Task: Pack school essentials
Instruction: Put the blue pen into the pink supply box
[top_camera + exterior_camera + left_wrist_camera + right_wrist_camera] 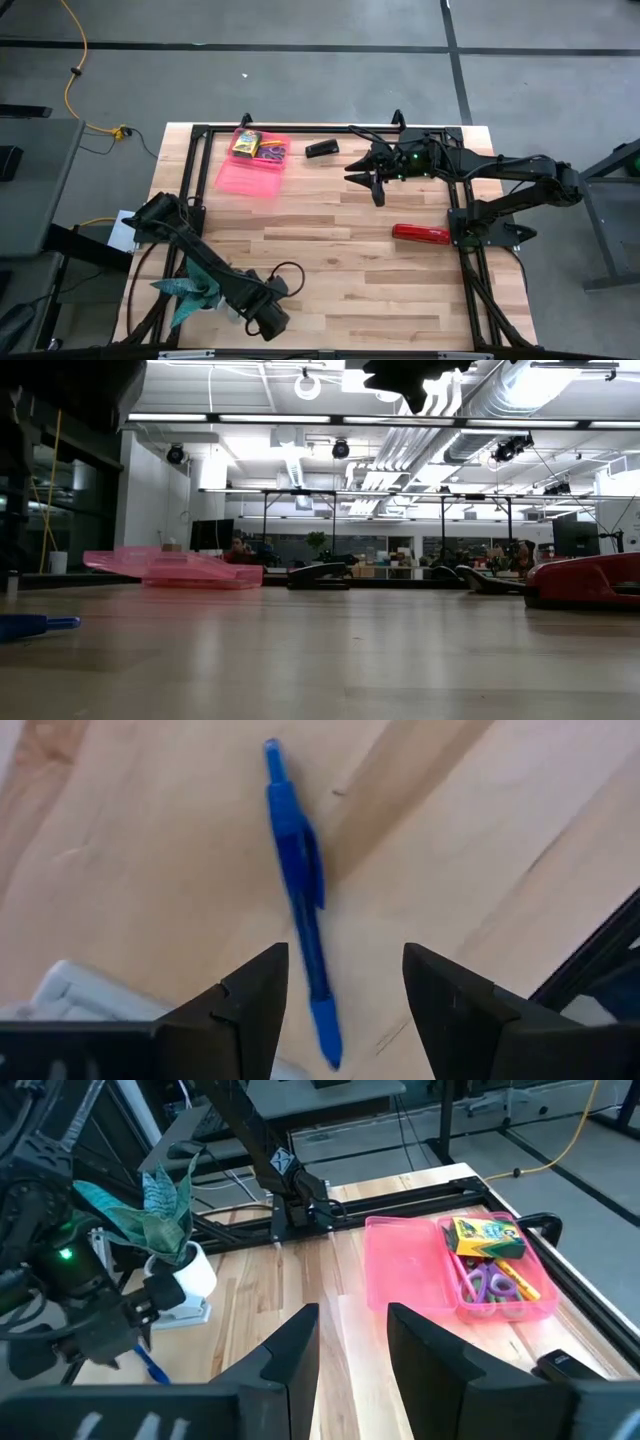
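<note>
Left gripper [345,995] spread, apparently just above the slim blue plastic pen [300,895], well away from the pink plastic pencil case [254,165]; right gripper [352,1342] parted, empty, nearer that case.

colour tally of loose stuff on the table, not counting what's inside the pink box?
Pink: 1, open pencil box
Blue: 1, pen
Red: 1, bar-shaped item
Black: 1, small item beside the box
Green: 1, potted plant
White: 1, item beside the plant
Total: 6

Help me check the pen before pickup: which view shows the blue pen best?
The left wrist view: the blue pen lies in full on the wood, between the open left gripper fingers. Low view shows one end; right wrist view a sliver; the high view hides it.
</note>
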